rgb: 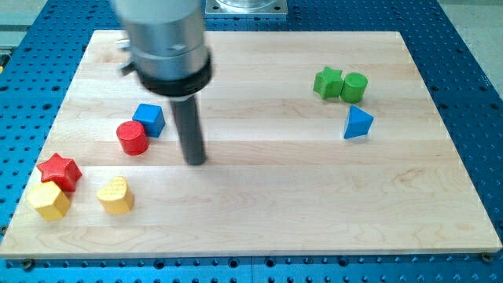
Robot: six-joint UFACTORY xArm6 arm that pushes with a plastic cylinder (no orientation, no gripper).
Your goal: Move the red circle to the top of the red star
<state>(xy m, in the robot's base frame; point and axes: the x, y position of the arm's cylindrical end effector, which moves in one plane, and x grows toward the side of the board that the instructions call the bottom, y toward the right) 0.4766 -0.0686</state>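
The red circle (132,137), a short red cylinder, stands on the wooden board at the view's left, touching the blue cube (149,119) at its upper right. The red star (60,171) lies lower and further left, near the board's left edge, apart from the circle. My tip (196,161) rests on the board to the right of the red circle and a little lower, with a clear gap between them.
A yellow hexagon (49,201) touches the red star from below. A yellow heart (115,195) lies to its right. A green star (328,82), green cylinder (354,86) and blue triangle (357,123) sit at the view's upper right. The board's left edge (38,169) is near the red star.
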